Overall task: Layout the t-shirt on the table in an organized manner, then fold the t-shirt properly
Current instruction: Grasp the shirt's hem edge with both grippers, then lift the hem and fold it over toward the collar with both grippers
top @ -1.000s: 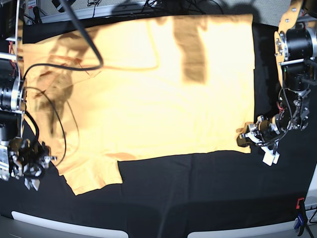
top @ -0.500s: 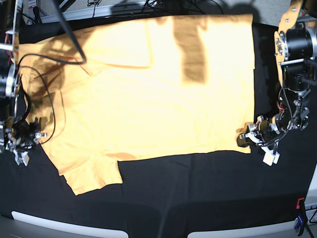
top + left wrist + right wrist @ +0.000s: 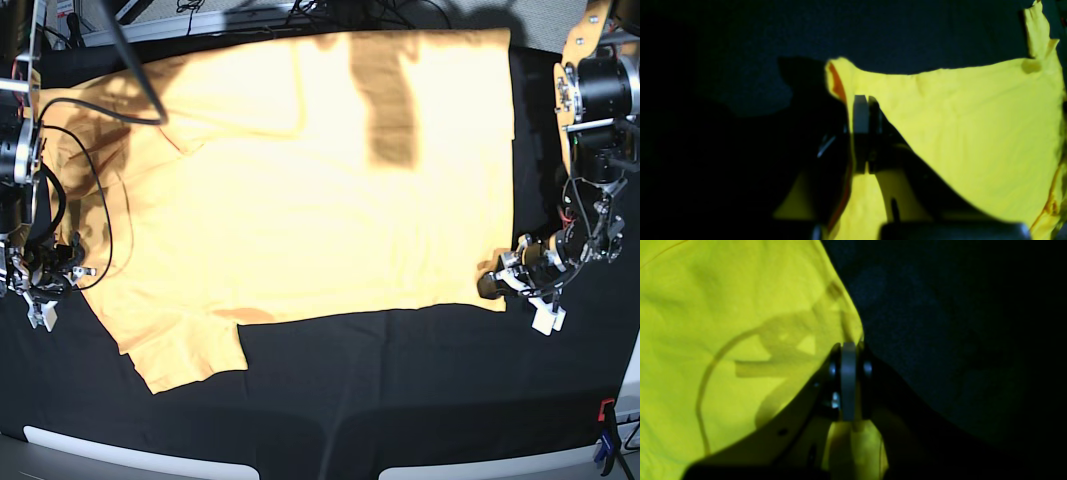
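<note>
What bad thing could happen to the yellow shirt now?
The right gripper pinches only the very edge of the t-shirt, so the cloth might slip out when pulled. The left gripper grips just a corner too. If the arms pull unevenly, the flat shirt could bunch up on the table.

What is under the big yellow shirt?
The t-shirt lies spread on the table, whose black cloth shows all around it. Whatever else might sit beneath the shirt is covered, so it cannot be seen.

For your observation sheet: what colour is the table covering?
Black cloth: the table shows it best in the base view.
</note>
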